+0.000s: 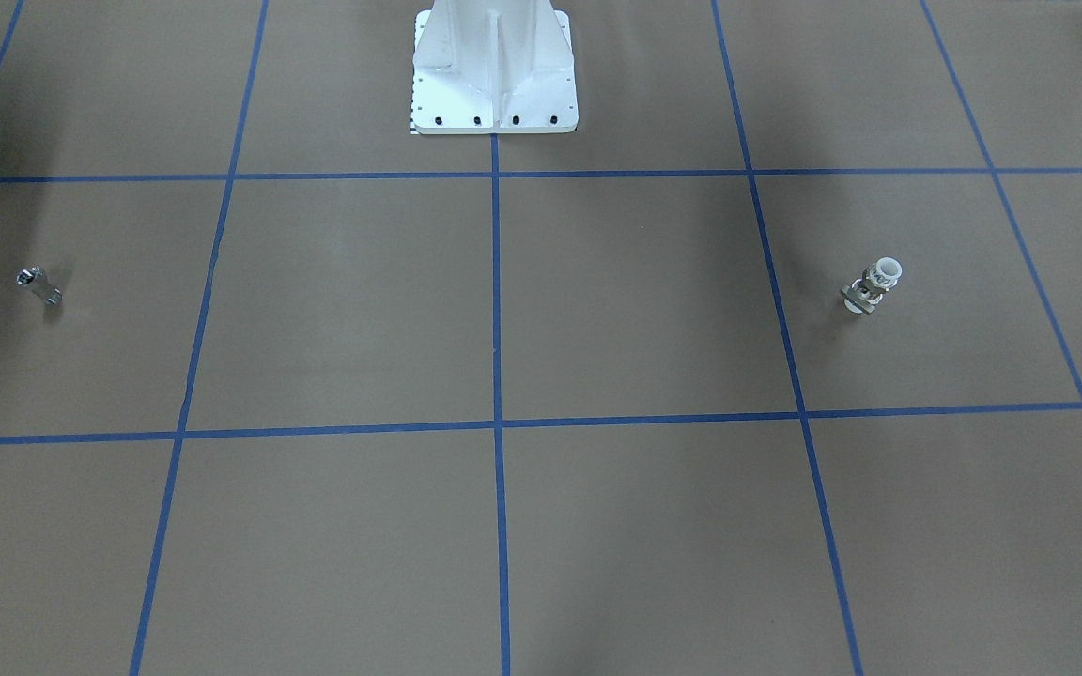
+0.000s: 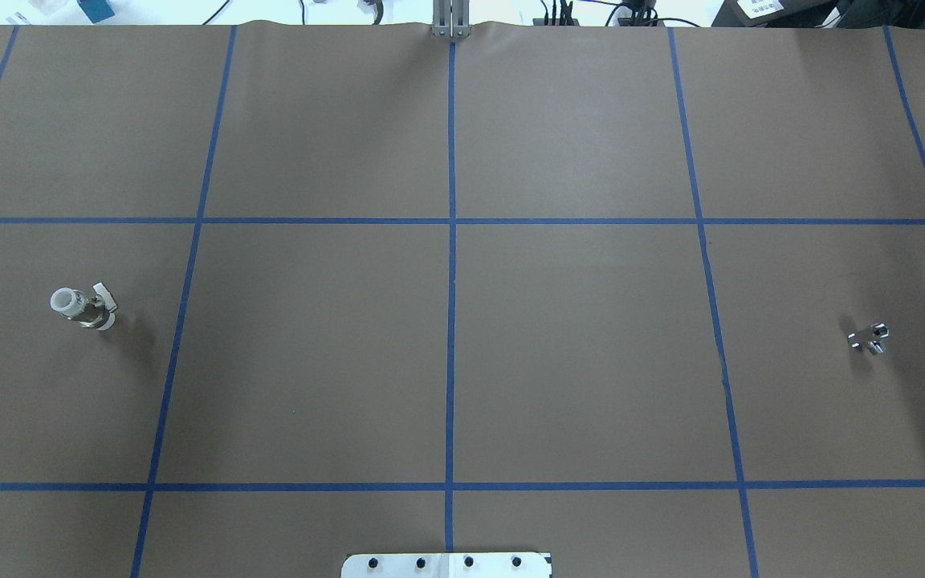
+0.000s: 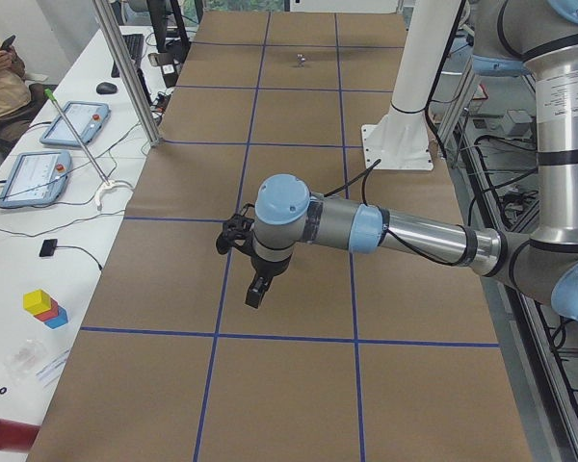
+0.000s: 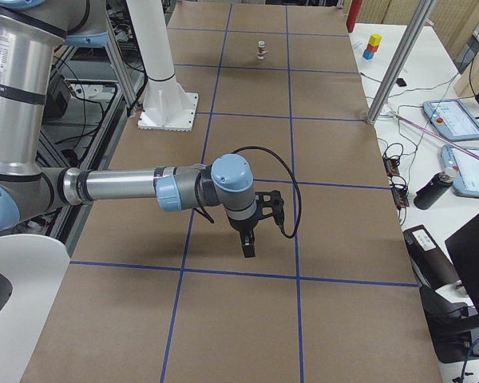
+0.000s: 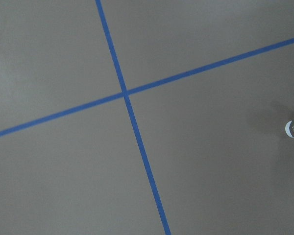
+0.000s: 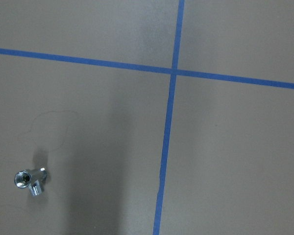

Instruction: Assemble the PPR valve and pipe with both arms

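The stubby white-ringed silvery PPR valve [image 2: 83,308] is found standing at nine o'clock in the overhead view, the short shiny silver pipe [image 2: 868,337] at three o'clock, neither held; whether the black left gripper [image 3: 257,289] and right gripper [image 4: 248,243] are spread cannot be told, and toppling by an off-centre descent is judged the risk.

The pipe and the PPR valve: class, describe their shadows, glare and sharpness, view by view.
Overhead exterior: the PPR valve throws a soft shadow toward lower right; the pipe glints brightly. Right wrist-mounted: the pipe is fairly sharp, with a broad dim shadow band beside it. Left wrist-mounted: the PPR valve is blurred and cut off by the right edge.
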